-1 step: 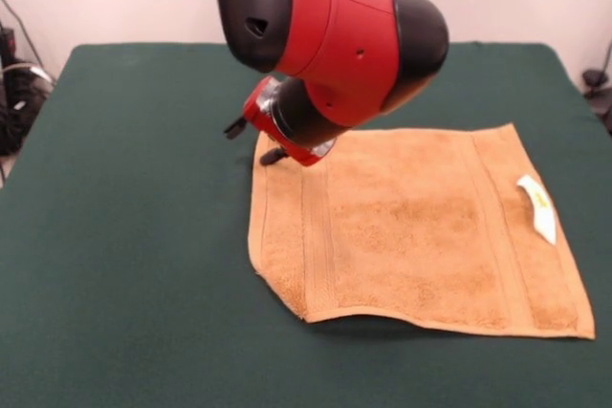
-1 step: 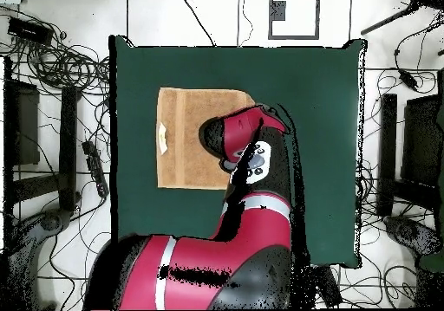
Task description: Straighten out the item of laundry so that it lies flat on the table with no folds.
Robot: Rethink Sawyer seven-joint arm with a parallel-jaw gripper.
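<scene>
The orange-tan item of laundry (image 1: pixel 421 226) lies spread on the green table (image 1: pixel 124 236), right of centre. Stripe bands run near its left and right edges, and a white tag (image 1: pixel 537 205) sits at the right edge. Its near left corner looks cut off on a slant, as if turned under. A shadow shows under the near edge. My gripper (image 1: pixel 256 143) hangs low over the towel's far left corner, under the red wrist. In the overhead view the arm (image 2: pixel 247 152) covers the right edge of the item of laundry (image 2: pixel 186 143) and hides the gripper.
Wide green table (image 2: pixel 321 108) stretches on all sides of the towel. Cables (image 1: pixel 19 83) and dark equipment (image 2: pixel 22 126) lie beyond the table's edges on the floor.
</scene>
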